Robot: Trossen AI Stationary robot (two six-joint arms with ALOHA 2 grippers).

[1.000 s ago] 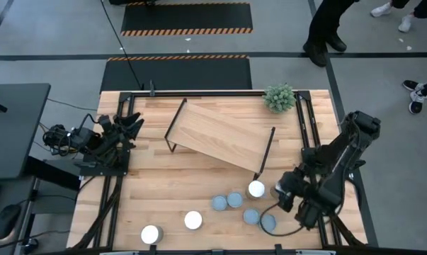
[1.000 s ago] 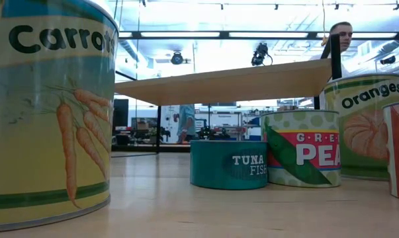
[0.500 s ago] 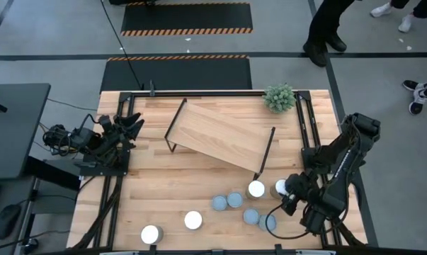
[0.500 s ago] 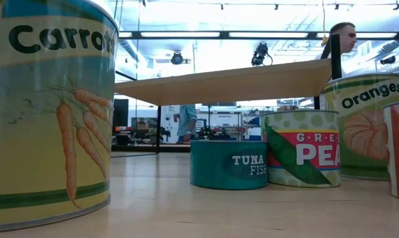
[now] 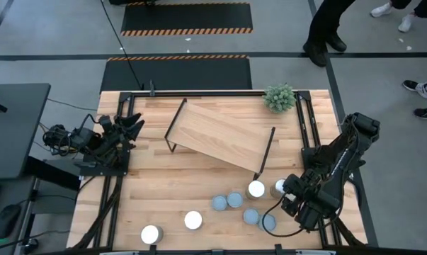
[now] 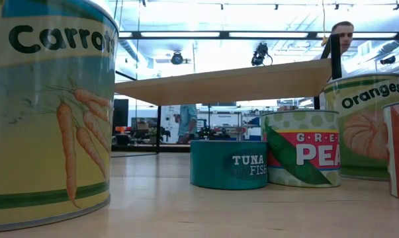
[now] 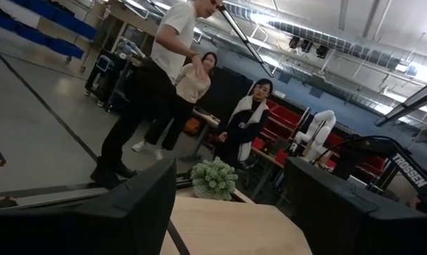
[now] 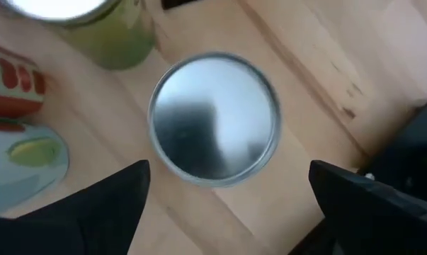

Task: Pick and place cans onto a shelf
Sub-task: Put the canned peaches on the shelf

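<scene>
Several cans stand in a cluster at the table's near right: blue-grey tops [image 5: 235,200] and a white top [image 5: 256,189]. Two more white-topped cans [image 5: 192,220] stand toward the near left. The shelf [image 5: 220,138], a light-wood board on black wire legs, sits askew at the table's middle. My right gripper [image 5: 287,196] hangs open over the cluster, pointing steeply down. In its wrist view the fingers stand on either side of a silver-topped can [image 8: 214,119] below them without touching it. My left gripper [image 5: 130,129] waits open at the far left.
A small green potted plant [image 5: 280,97] stands at the far right corner. A green-sided can [image 8: 100,28] and other cans [image 8: 18,159] crowd the silver-topped one. In the low view, big cans [image 6: 50,112] stand near the front edge. People stand beyond the table.
My right gripper has turned at the wrist while staying over the cans at the near right. No can has moved.
</scene>
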